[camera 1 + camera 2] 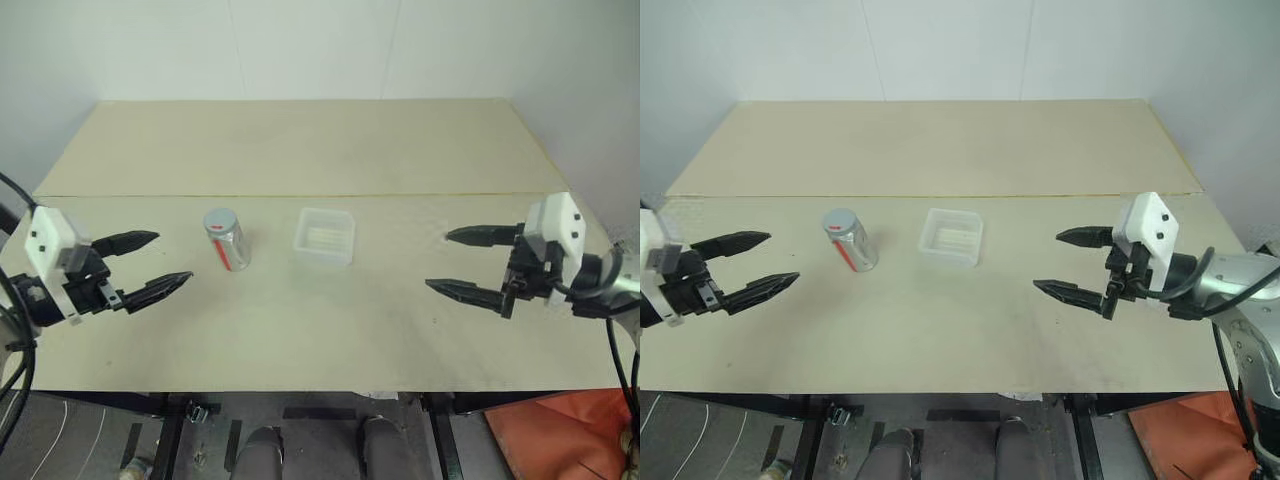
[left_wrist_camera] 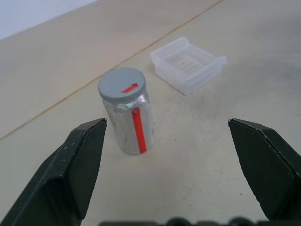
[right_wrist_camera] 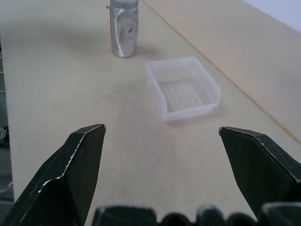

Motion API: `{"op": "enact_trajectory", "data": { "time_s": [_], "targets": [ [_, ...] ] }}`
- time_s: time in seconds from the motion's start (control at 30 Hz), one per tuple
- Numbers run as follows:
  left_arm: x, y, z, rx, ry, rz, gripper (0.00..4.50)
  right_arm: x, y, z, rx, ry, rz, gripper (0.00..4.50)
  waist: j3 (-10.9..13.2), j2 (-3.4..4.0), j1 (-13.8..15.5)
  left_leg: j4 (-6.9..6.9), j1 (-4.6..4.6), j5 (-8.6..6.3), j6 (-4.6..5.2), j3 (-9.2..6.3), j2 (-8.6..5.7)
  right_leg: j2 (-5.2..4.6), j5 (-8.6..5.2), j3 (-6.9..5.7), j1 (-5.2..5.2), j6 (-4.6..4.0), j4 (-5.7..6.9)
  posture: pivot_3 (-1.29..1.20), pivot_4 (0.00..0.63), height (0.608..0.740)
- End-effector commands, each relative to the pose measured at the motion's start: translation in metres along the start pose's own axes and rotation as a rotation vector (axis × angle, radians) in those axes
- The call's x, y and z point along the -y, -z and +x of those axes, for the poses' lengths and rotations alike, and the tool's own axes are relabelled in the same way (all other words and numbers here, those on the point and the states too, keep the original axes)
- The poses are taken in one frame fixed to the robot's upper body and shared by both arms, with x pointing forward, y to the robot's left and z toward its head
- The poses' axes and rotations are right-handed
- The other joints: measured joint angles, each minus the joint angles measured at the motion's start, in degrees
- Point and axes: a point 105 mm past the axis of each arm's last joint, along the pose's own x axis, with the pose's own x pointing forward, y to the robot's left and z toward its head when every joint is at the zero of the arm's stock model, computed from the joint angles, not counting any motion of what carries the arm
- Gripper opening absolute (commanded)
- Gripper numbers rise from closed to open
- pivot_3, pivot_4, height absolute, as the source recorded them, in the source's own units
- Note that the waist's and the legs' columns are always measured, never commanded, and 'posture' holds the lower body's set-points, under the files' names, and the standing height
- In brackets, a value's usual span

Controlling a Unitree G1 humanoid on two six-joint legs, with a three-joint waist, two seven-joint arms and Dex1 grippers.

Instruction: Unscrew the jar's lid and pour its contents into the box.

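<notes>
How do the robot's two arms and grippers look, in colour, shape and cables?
The left gripper and the right gripper each have two black fingers that taper to a point. Behind each pair sits a boxy white housing with small dark dots on a black frame. The right arm has a grey rounded forearm section. Black cables run along both arms.

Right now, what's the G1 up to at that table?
Nothing is being handled. The jar stands upright on the table with its lid on, and the box sits empty just to its right, apart from it. The left gripper hangs open left of the jar, pointed toward it; the right gripper hangs open well right of the box. Neither touches anything, so unscrewing and pouring are both yet to be done.
</notes>
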Motion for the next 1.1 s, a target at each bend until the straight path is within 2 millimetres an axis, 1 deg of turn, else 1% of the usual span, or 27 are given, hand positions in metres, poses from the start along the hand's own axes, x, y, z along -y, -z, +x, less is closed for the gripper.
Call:
{"op": "enact_trajectory", "data": {
  "time_s": [0.03,0.13,0.23,0.4,0.5,0.6,0.67,0.87,0.97,1.1],
  "targets": [
    [0.001,-0.011,-0.005,0.015,-0.011,0.033,4.49,-0.001,-0.006,0.003,0.026,-0.008,-0.046,4.50,0.0,0.00,0.0,0.00,-0.01,0.00,0.00,0.00,0.00,0.00,0.00,0.00,0.00,0.00,-0.01,0.00,0.150,0.740],
    [0.002,-0.007,-0.002,0.020,-0.027,0.019,4.49,-0.004,-0.004,0.005,0.023,-0.014,-0.048,4.50,0.0,0.00,0.0,0.00,-0.03,0.00,0.00,0.00,0.00,0.00,0.00,0.00,-0.03,0.00,-0.02,0.00,0.150,0.740],
    [0.003,-0.005,-0.001,0.026,-0.038,0.001,4.49,-0.006,-0.010,0.005,0.055,-0.026,-0.047,4.50,0.0,0.00,0.0,0.00,-0.03,0.00,0.00,0.00,0.00,0.00,0.00,0.00,-0.02,0.00,-0.01,0.00,0.150,0.740],
    [0.001,0.014,0.009,-0.002,-0.089,-0.040,4.49,-0.005,-0.011,0.008,0.060,-0.009,-0.069,4.50,0.0,0.00,0.0,0.00,-0.01,0.00,0.00,0.00,0.00,0.00,0.00,0.01,-0.02,0.00,-0.01,0.00,0.150,0.740],
    [-0.003,0.025,0.024,0.025,-0.166,-0.059,4.49,-0.006,-0.014,0.014,0.078,-0.020,-0.080,4.50,0.0,0.02,0.0,0.01,0.00,0.00,0.00,0.01,-0.01,-0.01,0.00,0.01,0.00,0.00,-0.01,0.00,0.150,0.740],
    [-0.001,0.032,0.040,0.055,-0.206,-0.068,4.49,-0.006,-0.018,0.018,0.086,-0.040,-0.099,4.50,0.0,0.01,0.0,0.01,0.01,0.00,0.00,-0.01,-0.01,0.00,0.01,0.00,0.02,0.00,0.00,0.00,0.150,0.740],
    [-0.002,0.036,0.050,0.068,-0.241,-0.084,4.49,-0.005,-0.020,0.018,0.088,-0.050,-0.111,4.50,0.0,0.00,0.1,0.03,-0.01,0.00,0.00,0.00,-0.02,-0.02,0.01,0.00,0.02,0.01,-0.02,0.00,0.150,0.740],
    [0.001,0.051,0.071,0.087,-0.305,-0.116,4.49,-0.006,-0.024,0.018,0.089,-0.055,-0.142,4.50,0.0,-0.01,0.0,0.04,0.00,0.00,0.00,0.00,-0.02,-0.02,0.01,0.01,0.02,0.01,-0.01,0.00,0.150,0.740],
    [-0.003,0.059,0.088,0.106,-0.363,-0.119,4.49,-0.005,-0.028,0.019,0.094,-0.047,-0.156,4.50,0.0,-0.01,0.1,0.05,0.02,0.00,0.00,0.00,-0.03,-0.02,0.02,0.01,0.03,0.01,0.00,0.00,0.150,0.740],
    [-0.005,0.063,0.106,0.148,-0.434,-0.109,4.49,-0.003,-0.031,0.016,0.097,-0.025,-0.171,4.50,0.0,-0.02,0.2,0.07,-0.02,0.01,-0.01,-0.01,-0.04,-0.03,0.03,0.00,0.05,0.02,-0.05,0.00,0.150,0.740]
  ]
}}
